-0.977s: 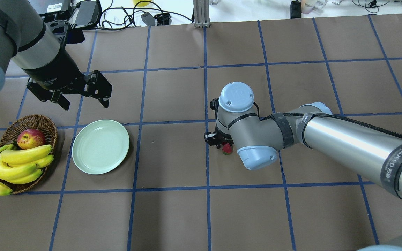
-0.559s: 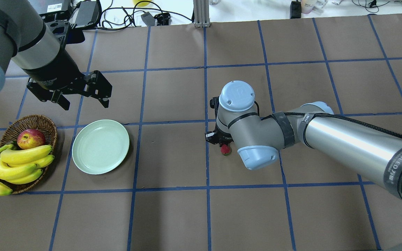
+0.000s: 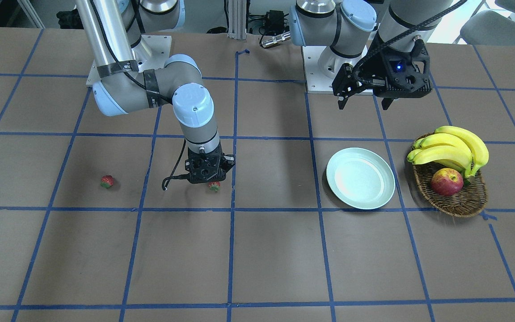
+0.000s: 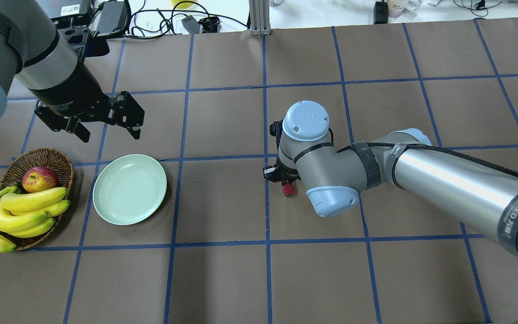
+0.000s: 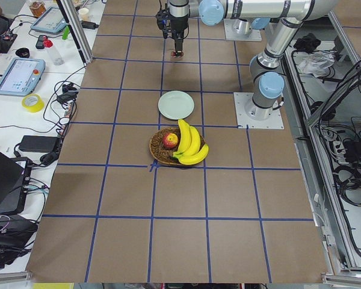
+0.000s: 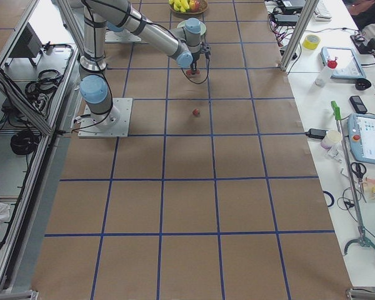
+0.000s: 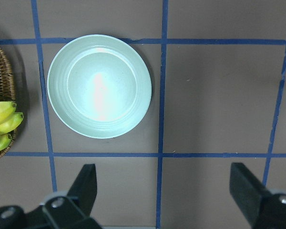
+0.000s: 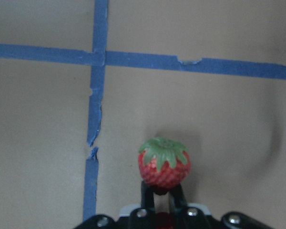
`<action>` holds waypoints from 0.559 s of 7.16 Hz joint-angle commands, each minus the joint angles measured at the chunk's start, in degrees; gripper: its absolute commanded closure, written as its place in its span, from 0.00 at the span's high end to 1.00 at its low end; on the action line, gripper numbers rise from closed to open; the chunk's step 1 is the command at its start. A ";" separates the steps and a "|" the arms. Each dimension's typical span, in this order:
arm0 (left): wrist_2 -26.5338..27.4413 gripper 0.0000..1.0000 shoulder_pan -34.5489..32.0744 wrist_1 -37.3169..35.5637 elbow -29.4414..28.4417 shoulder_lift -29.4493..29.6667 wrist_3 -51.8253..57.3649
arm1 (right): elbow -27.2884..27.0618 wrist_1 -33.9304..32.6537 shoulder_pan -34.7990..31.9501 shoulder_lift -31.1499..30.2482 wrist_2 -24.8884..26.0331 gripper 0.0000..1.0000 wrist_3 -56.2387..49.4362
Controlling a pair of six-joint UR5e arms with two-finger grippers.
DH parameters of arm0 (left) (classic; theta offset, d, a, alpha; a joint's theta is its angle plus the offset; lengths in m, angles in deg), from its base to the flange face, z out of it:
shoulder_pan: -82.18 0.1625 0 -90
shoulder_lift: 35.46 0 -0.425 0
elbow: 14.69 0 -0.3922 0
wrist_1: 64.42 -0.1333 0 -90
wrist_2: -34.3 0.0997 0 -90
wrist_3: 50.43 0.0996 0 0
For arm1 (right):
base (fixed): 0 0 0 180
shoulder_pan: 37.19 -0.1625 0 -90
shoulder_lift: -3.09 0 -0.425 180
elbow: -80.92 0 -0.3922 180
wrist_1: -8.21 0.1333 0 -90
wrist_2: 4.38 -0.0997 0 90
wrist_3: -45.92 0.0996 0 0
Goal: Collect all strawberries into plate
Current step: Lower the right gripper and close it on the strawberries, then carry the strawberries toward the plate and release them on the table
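Observation:
My right gripper (image 4: pixel 286 182) is shut on a strawberry (image 4: pixel 288 190), red with a green cap, and holds it low over the table near a blue tape crossing. In the right wrist view the fingertips (image 8: pixel 155 193) pinch the strawberry (image 8: pixel 163 162) from below. A second strawberry (image 3: pixel 107 181) lies on the table further towards my right. A third one is not in view. The pale mint plate (image 4: pixel 129 189) is empty, left of centre. My left gripper (image 4: pixel 109 133) is open and empty, hovering behind the plate (image 7: pixel 99 86).
A wicker basket (image 4: pixel 56 157) with a red-yellow apple (image 4: pixel 39 178) and a bunch of bananas (image 4: pixel 20 213) stands left of the plate. The table is brown paper with blue tape grid lines. Cables and boxes lie along the far edge.
My right wrist has moved slightly back and left, and the strawberry has moved with it. The left arm has not moved.

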 commanded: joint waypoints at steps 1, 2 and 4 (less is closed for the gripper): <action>0.37 1.00 0.00 0.07 0.00 0.00 0.00 | 2.52 -0.03 -3.67 -0.34 -0.47 0.09 0.64; 0.46 1.00 0.00 0.16 0.00 -0.09 0.00 | 4.62 0.14 -9.10 0.44 -0.56 0.10 1.86; 0.46 1.00 0.00 0.07 0.00 0.00 0.00 | 6.48 -0.12 -12.75 1.76 -0.65 0.08 4.58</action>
